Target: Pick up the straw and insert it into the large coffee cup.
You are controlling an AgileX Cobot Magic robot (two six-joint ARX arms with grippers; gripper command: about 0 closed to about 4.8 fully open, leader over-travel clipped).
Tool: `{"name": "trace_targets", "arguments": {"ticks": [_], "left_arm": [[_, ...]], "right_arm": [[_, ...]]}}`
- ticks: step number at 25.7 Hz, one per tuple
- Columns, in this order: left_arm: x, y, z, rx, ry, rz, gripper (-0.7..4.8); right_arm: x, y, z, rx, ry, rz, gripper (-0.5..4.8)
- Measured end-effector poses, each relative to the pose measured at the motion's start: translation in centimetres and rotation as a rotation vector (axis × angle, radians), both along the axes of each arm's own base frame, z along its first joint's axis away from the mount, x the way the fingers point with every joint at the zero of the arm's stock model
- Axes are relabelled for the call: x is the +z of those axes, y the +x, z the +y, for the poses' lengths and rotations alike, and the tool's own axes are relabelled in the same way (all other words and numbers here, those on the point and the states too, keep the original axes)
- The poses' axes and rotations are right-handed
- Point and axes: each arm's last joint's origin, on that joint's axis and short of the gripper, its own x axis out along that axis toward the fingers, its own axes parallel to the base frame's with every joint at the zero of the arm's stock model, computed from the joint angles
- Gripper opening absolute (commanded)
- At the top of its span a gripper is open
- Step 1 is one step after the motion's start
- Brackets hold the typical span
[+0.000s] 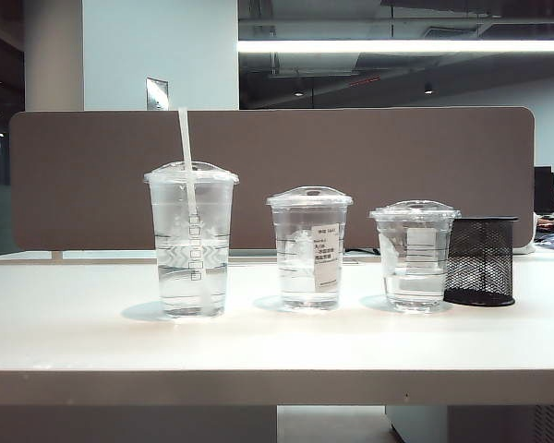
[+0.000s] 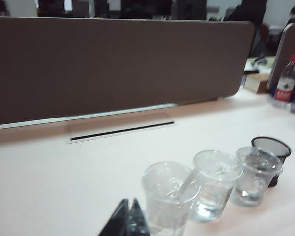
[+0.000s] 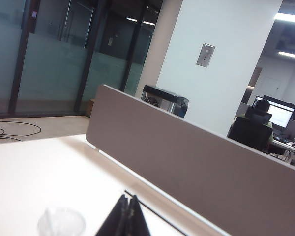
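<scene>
Already the straw [image 1: 190, 198] is seen standing through the lid of the large coffee cup [image 1: 192, 242], so both empty pinched-shut grippers, left [image 2: 129, 210] and right [image 3: 126, 209], are best kept clear of it.

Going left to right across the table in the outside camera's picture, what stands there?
Tall clear plastic cup with domed lid, holding the thin white straw → medium clear cup with white label → short clear cup → black mesh pen pot.

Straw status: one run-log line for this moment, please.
straw: standing in large coffee cup | left gripper: shut, empty | right gripper: shut, empty
</scene>
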Motion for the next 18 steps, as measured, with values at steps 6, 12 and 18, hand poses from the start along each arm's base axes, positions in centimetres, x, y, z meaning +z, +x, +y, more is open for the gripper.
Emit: {"name": "trace_targets", "arguments": {"ticks": [6,12,18], "left_arm": [[-6.4,2.7,-0.5,-0.01,-0.086,0.053,-0.02],[-10.0,3.3,-0.6,-0.006,-0.122,0.15,-0.02],[-12.1,3.4,-0.7,-0.002,-0.132,0.213,-0.02]], "right_arm": [[-7.8,-1.0,-0.8,0.002,-0.021,0.043,-0.06],[-13.8,-1.1,-0.9,0.025,0.043,0.154,-0.07],[-19.6,0.0,0.0,0.03,0.037,0.308,-0.06]]}}
